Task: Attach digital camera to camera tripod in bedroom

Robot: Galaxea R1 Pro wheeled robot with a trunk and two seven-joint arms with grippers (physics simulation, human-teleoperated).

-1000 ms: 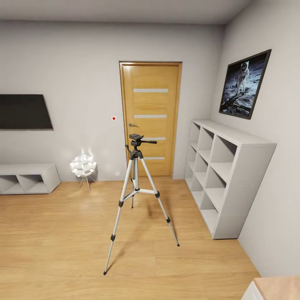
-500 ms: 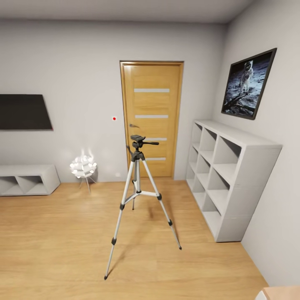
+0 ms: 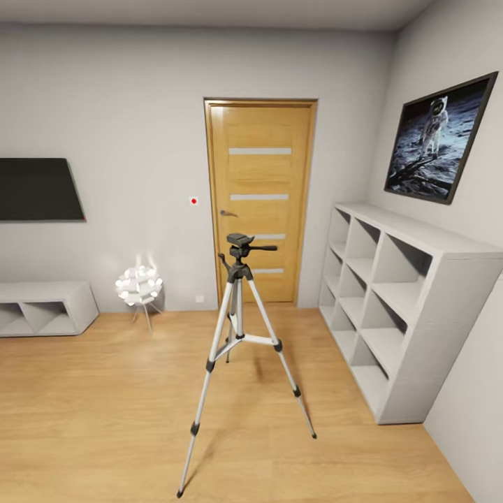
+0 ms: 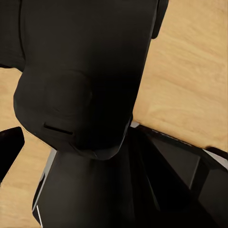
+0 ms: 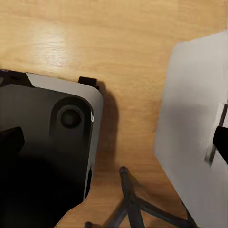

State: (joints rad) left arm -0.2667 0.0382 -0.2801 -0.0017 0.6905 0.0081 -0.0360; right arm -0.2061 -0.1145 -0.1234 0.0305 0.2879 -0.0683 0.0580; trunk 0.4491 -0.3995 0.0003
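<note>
Room: the bedroom, seen in the head view — light wood plank floor [image 3: 105, 405], pale grey walls, an oak door [image 3: 260, 202] with frosted strips in the far wall.
Camera tripod [image 3: 237, 349]: stands upright on the floor in front of the door, three silver legs spread, black head on top with its side handle pointing toward the shelves; nothing sits on the head.
White cubby shelves [image 3: 398, 300]: against the wall on the right, near the tripod but apart from it.
Picture [image 3: 440, 140]: a framed moon-astronaut print hangs above the shelves.
Black wall TV [image 3: 38, 190]: on the far wall at left, above a low white unit [image 3: 42, 307].
Lamp [image 3: 140, 286]: small white spiky-ball lamp on thin legs, between the low unit and the door.
Left arm: the left wrist view looks down on dark robot body parts over the wood floor — the jaws cannot be told.
Right arm: the right wrist view points down at the floor, the robot's dark base [image 5: 47, 142] and a pale flat panel [image 5: 194, 133]; jaw state cannot be told.
Digital camera: its place cannot be told.
</note>
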